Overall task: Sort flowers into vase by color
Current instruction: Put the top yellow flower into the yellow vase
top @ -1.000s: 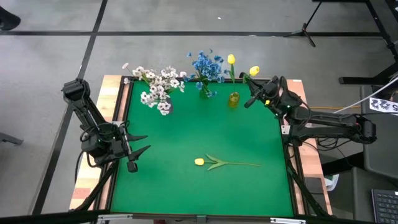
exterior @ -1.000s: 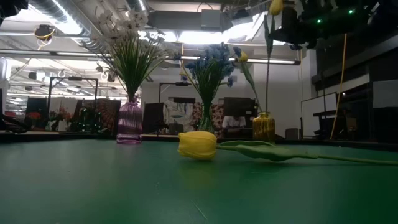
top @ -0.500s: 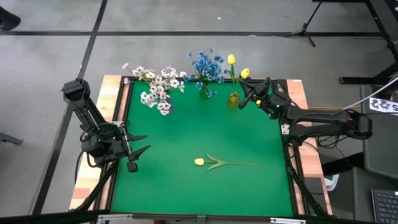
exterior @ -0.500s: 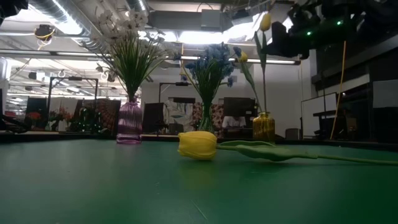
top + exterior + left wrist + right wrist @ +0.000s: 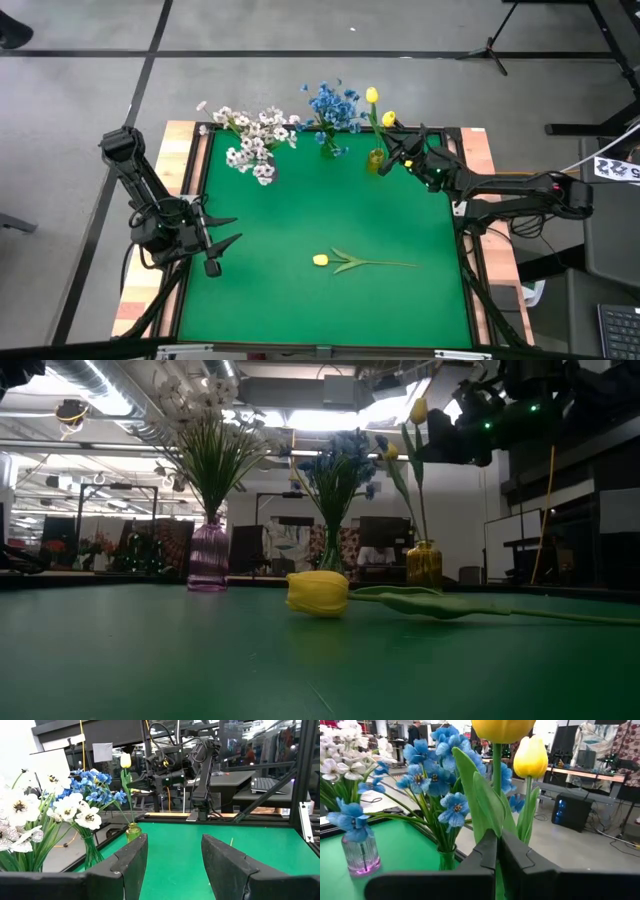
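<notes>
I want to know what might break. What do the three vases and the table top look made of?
The pink vase, the green vase and the amber vase look like tinted glass: light shows through, with glossy highlights. The table top looks like matte green felt or cloth, though I can't be sure.

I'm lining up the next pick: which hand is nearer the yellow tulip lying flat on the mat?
Left. The left hand waits open at the mat's left edge, level with the lying tulip. The right hand is at the far edge, holding a tulip stem over the yellow vase.
</notes>
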